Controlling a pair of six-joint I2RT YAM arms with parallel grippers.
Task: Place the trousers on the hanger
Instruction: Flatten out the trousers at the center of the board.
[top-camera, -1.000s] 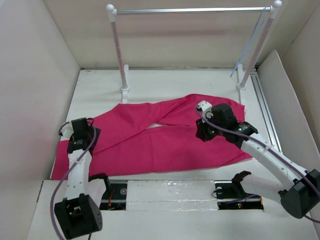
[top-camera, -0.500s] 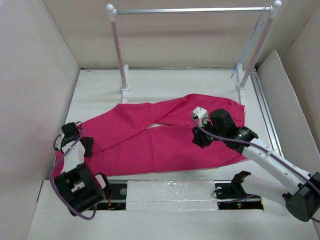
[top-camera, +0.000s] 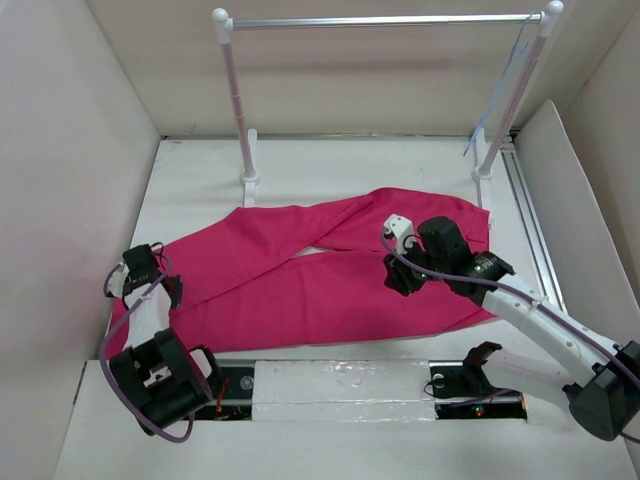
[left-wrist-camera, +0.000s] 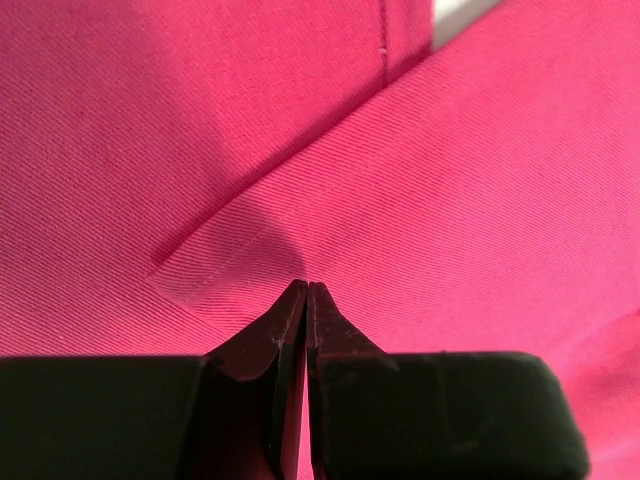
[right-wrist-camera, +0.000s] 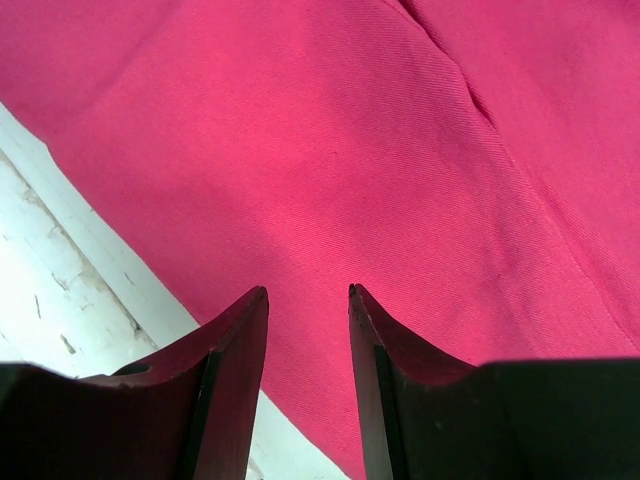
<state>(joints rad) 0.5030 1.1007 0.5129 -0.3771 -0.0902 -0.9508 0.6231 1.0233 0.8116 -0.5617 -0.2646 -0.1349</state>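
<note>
Magenta trousers flat mid-bench. Left gripper now dropped to left-edge cuff, tips closed, cloth grip unclear. Right gripper slightly parted, empty. Hanger at far-right corner, untouched: task barely begun.

The hanger, too slender for detail.

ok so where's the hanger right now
In the top external view, the hanger hangs at the far right end of the rack's silver rail, just left of the right post, behind the trousers.
</note>
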